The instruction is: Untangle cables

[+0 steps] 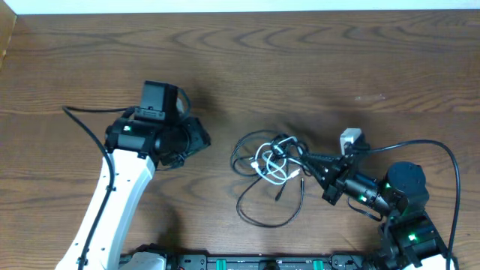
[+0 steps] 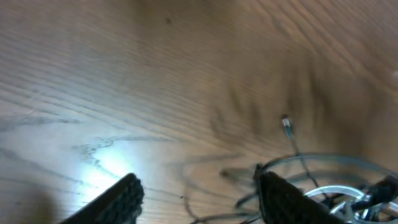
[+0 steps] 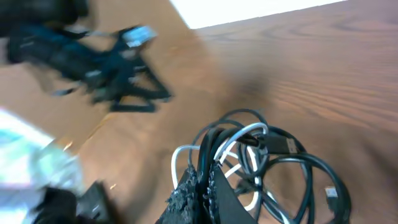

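The cables hang bunched from my right gripper, above the table's middle: black loops knotted round one white cord, with a long black loop trailing toward the front. My right gripper is at the bunch's right side. In the right wrist view it is shut on a black cable that rises between its pads, with the cables just beyond. My left gripper stands open to the left of the bunch, apart from it. In the left wrist view it holds nothing, and a small plug end lies ahead.
A small white block sits on the right arm's wrist. Wooden table stretches to the back; its far edge meets a white strip. The left arm shows across the table in the right wrist view.
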### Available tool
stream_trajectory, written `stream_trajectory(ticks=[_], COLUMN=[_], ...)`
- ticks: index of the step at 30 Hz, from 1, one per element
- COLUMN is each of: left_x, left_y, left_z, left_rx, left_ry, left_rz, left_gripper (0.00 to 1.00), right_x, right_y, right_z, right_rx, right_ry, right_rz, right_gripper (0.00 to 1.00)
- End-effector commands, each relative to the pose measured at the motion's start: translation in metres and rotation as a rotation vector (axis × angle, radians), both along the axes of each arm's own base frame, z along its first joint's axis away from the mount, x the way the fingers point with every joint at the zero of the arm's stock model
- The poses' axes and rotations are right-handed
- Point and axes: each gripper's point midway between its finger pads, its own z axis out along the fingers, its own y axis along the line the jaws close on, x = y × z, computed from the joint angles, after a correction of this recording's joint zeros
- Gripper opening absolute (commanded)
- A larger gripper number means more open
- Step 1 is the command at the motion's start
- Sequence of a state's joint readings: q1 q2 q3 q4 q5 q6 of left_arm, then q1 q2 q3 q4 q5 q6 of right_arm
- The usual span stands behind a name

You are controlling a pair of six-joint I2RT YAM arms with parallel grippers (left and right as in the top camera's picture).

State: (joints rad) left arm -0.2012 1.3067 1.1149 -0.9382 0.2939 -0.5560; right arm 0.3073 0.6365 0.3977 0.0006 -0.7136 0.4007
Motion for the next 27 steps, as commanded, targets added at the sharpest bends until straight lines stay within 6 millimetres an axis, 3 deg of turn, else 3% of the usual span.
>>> stream_trajectory(ticks=[1,4,5,6,12,17,20,25,27], left_x=[-0.003,-0.005,-0.006,-0.007,-0.011,-0.021,-0.024,-0.025,-0.024], left_y=[-0.015,-0.044,-0.054,-0.061,-0.073,-0.084,-0.090,-0.094,-0.094], left_z=[0.000,0.010,0.013,0.016,0.017,0.017,0.017,0.010,0.004], left_rx=[-0.014,-0.104,-0.133,-0.152,-0.139,-0.083,-0.077,-0.076,-0.075], left_ry=[-0.007,-0.055,-0.074,-0.090,-0.126,-0.208,-0.222,-0.201,-0.179], left_rz=[-0.077,-0.218,-0.267,-0.301,-0.400,-0.634,-0.684,-0.696,-0.696], left_gripper=[0.69,0.82,0.93,0.94,0.94,0.94,0.94,0.94,0.86], right_x=[-0.031,-0.031,-0.029,-0.027,-0.023,-0.029,-0.029,-0.053,-0.064], right_y=[0.019,0.022,0.023,0.023,0.031,0.039,0.041,0.042,0.041], right_z=[0.014,0.008,0.004,0.001,-0.007,0.000,0.006,0.028,0.038], right_rx=[0.020,0.005,-0.007,-0.019,-0.007,0.038,0.065,0.130,0.147], right_ry=[-0.091,-0.095,-0.103,-0.111,-0.097,-0.152,-0.156,-0.215,-0.255], right_rz=[0.238,0.267,0.271,0.276,0.341,0.450,0.476,0.625,0.686], right_gripper=[0.01,0.01,0.01,0.01,0.01,0.01,0.01,0.01,0.01])
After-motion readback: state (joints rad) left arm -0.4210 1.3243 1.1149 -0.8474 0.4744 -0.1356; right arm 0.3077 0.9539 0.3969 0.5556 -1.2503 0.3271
